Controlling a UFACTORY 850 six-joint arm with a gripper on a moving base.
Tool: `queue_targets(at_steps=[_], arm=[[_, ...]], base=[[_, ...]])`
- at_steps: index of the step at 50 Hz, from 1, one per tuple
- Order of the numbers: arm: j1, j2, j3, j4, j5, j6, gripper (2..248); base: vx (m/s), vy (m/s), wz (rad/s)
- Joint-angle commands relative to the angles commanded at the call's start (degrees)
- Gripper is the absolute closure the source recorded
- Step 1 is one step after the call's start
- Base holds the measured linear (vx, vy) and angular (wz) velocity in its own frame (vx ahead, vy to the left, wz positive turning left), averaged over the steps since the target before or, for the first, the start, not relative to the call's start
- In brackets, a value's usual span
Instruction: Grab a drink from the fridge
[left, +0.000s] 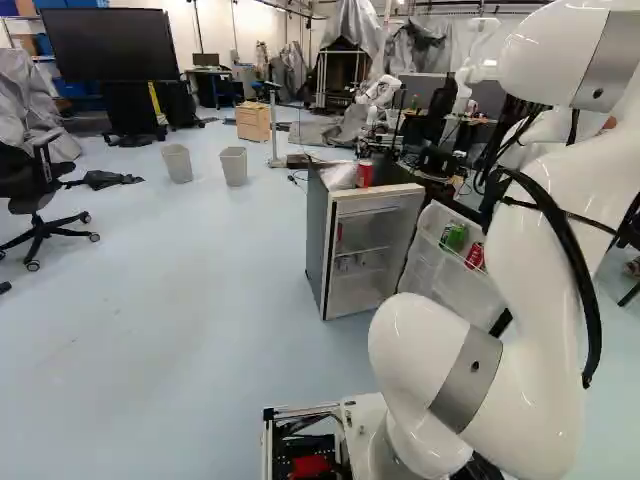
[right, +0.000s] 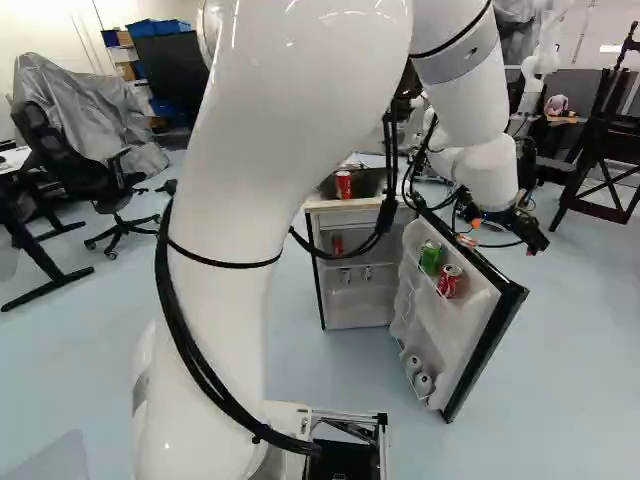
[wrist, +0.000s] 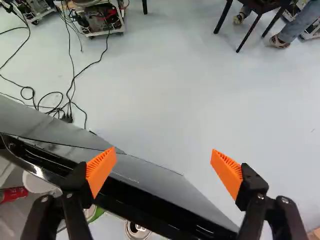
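Wrist view has the jaws (wrist: 164, 151) wide apart beside the open fridge door (wrist: 150, 177), so they should clear its top edge before crossing to the red can (right: 449, 281) and green can (right: 430, 257) in its rack (right: 421, 283), then straddle one squarely without nudging the other.

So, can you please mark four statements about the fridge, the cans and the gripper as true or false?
1. The white-lined fridge door stands open. True.
2. The black gripper with orange pads is shut on a can. False: it is open and holds nothing.
3. A green metal can and a red metal can are on the door's shelf. True.
4. Only the green can stands on top of the fridge. False: another red can stands there.
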Motion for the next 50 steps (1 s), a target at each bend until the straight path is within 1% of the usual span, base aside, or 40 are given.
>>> queue_targets(at_steps=[11,21,38,50], arm=[[0.25,0.30,-1.26,0.00,-1.84,0.00,3],[0.67,-0.25,-3.29,0.00,-3.72,0.00,3],[1.16,-3.68,-8.11,0.00,-8.59,0.00,3],[0.99,-6.58,-12.05,0.00,-12.23,0.00,3]], base=[[0.000,0.000,0.000],[0.000,0.000,0.000],[0.000,0.000,0.000],[0.000,0.000,0.000]])
